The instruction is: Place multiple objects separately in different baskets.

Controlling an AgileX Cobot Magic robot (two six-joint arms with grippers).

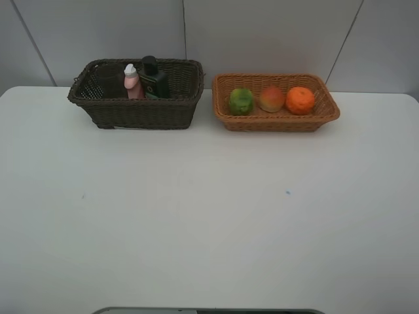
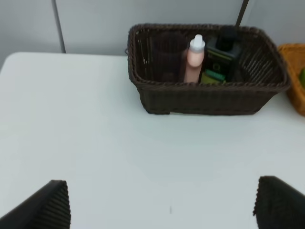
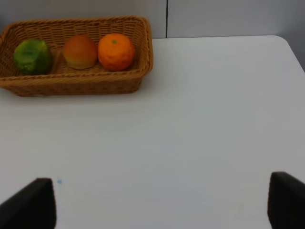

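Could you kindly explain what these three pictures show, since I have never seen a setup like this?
This is a robot with two arms. One picture comes from a camera mounted high above a white table; the other two come from cameras on each arm's wrist. The dark shapes at the lower corners of those are the tips of the left end effector and the right end effector, both open and holding nothing. On the table stand two wicker baskets. The dark brown basket holds a pink bottle, a black bottle and a faint translucent cup. The tan basket holds a green fruit, a red-yellow fruit and an orange.
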